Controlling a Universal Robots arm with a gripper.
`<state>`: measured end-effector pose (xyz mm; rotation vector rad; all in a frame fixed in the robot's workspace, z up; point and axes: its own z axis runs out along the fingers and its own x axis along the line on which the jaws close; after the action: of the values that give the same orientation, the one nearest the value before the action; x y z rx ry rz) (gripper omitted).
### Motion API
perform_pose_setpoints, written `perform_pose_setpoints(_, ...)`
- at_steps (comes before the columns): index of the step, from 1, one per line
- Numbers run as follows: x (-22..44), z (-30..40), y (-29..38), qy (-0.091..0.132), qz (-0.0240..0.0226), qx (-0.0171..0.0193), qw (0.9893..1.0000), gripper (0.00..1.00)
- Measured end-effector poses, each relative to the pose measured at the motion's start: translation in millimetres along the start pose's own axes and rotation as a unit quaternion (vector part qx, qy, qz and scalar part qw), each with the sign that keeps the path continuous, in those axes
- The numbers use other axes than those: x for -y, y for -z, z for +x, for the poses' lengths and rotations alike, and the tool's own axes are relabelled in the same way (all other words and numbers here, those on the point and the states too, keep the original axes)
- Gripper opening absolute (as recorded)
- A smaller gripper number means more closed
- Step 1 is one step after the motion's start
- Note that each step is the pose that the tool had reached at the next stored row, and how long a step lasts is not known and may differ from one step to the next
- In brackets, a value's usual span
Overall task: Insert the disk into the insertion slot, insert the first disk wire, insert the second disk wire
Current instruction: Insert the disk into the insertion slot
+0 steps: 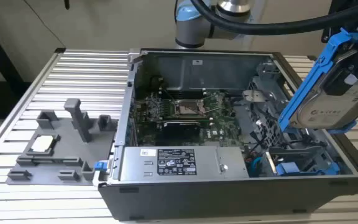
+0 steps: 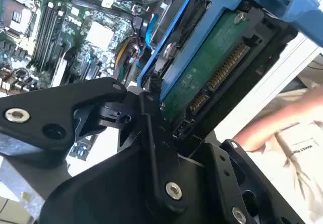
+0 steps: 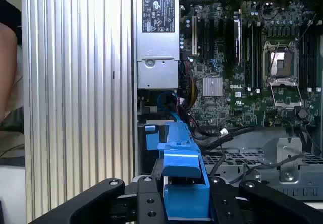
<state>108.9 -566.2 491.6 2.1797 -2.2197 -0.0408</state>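
The disk, a silver-beige drive in a bright blue caddy, hangs tilted on edge above the open computer case at the exterior view's right. My gripper is shut on it from above. In the second wrist view the disk's green circuit side and connector row face the camera between my black fingers. In the first wrist view the blue caddy sits clamped in my gripper. The insertion slot lies below the disk in the grey drive cage at the case's near right corner. Loose black wires lie beside the perforated cage.
The case holds a green motherboard with a square processor socket and a grey power supply box with a sticker. A grey fixture stands on the ribbed table at the exterior view's left. A person's arm is beyond the table's edge, well away from the disk.
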Motion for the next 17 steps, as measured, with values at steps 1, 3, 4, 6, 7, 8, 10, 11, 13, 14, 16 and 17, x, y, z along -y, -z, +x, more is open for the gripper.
perform_pose_setpoints(1,0.0,0.0,0.0,0.000,0.0000,0.0000,1.0000,0.33)
perform_pose_setpoints(3,0.0,0.0,0.0,0.000,-0.0001,0.0000,1.0000,0.33)
perform_pose_setpoints(4,0.0,0.0,0.1,0.000,-0.0001,-0.0002,1.0000,0.33)
perform_pose_setpoints(6,0.0,0.0,-0.2,0.000,-0.0001,-0.0003,1.0000,0.33)
perform_pose_setpoints(7,0.0,0.0,-0.5,0.000,-0.0001,-0.0003,1.0000,0.33)
perform_pose_setpoints(8,0.1,0.0,-0.9,0.000,0.0001,-0.0004,1.0000,0.33)
perform_pose_setpoints(10,0.2,0.0,-2.1,0.000,0.0006,-0.0008,1.0000,0.33)
perform_pose_setpoints(11,0.2,0.0,-2.7,0.000,0.0009,-0.0008,1.0000,0.33)
perform_pose_setpoints(13,0.2,0.0,-3.8,0.000,0.0011,-0.0008,1.0000,0.33)
perform_pose_setpoints(14,0.2,0.0,-4.3,0.000,0.0012,-0.0007,1.0000,0.33)
perform_pose_setpoints(16,0.2,0.0,-5.3,0.000,0.0013,-0.0008,1.0000,0.33)
perform_pose_setpoints(17,0.2,0.0,-5.8,0.000,0.0013,-0.0009,1.0000,0.33)
